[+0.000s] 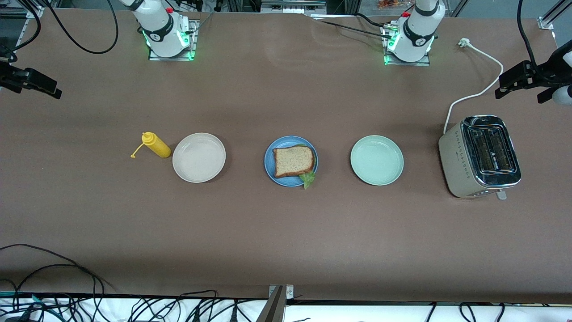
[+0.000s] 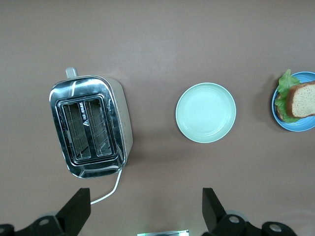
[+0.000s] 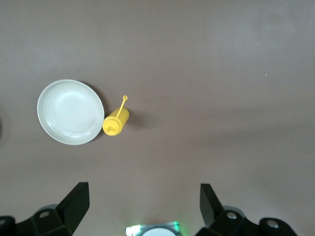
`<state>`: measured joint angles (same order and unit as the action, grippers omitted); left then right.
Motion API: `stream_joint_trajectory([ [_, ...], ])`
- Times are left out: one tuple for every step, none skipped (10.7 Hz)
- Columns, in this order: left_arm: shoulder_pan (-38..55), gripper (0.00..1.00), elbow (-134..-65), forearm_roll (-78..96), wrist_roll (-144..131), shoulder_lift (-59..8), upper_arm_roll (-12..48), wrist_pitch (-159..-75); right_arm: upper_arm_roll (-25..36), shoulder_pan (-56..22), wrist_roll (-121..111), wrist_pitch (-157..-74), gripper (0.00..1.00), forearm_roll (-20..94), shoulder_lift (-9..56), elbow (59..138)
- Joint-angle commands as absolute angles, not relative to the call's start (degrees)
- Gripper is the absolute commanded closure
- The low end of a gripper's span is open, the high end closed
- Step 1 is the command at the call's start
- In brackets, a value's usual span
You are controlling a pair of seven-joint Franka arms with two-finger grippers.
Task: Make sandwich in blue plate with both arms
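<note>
The blue plate (image 1: pixel 270 167) sits mid-table with the sandwich (image 1: pixel 292 161) on it. A tan, dark-crusted bread slice lies on top, and ruffled green lettuce (image 1: pixel 307 179) pokes out from under it over the rim. The sandwich (image 2: pixel 301 100) also shows at the edge of the left wrist view. My left gripper (image 2: pixel 146 199) hangs open and holds nothing, high over the table by the toaster's end. My right gripper (image 3: pixel 143 194) is open too and holds nothing, high over the end where the yellow bottle lies. Neither gripper is close to the plate.
A pale mint-green plate (image 1: pixel 376 160) lies beside the blue plate toward the left arm's end, then a steel toaster (image 1: pixel 480 155) with a white cable (image 1: pixel 473 96). Toward the right arm's end lie a cream-white plate (image 1: pixel 199 157) and a yellow squeeze bottle (image 1: pixel 155 145) on its side.
</note>
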<state>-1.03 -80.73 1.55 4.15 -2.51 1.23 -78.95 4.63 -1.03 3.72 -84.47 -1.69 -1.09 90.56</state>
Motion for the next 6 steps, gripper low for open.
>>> stream_joint_trajectory([
  [-0.18,0.00,-82.70,0.44,5.45,-0.36,1.05,-79.10,4.48,-1.23,3.61,-86.48,0.00,-2.29,-0.53,89.56],
  [0.00,0.00,-82.97,0.35,5.45,0.00,0.97,-79.36,4.66,-1.14,2.65,-86.40,0.00,-2.29,-0.53,89.47],
  [0.09,0.00,-83.06,0.35,5.45,0.09,0.88,-79.37,4.83,-1.14,2.55,-86.31,0.00,-2.02,-0.61,89.47],
  [0.44,0.00,-83.49,0.35,5.28,0.35,0.88,-79.45,5.01,-1.06,1.59,-86.13,0.00,-0.54,-0.79,89.56],
  [0.44,0.00,-83.76,0.35,5.27,0.44,0.79,-79.45,5.44,-1.05,0.97,-86.13,0.00,-0.09,-0.79,89.47],
  [0.44,0.00,-83.76,0.35,5.27,0.44,0.79,-79.37,5.45,-1.05,0.88,-86.05,0.00,0.00,-0.88,89.47],
])
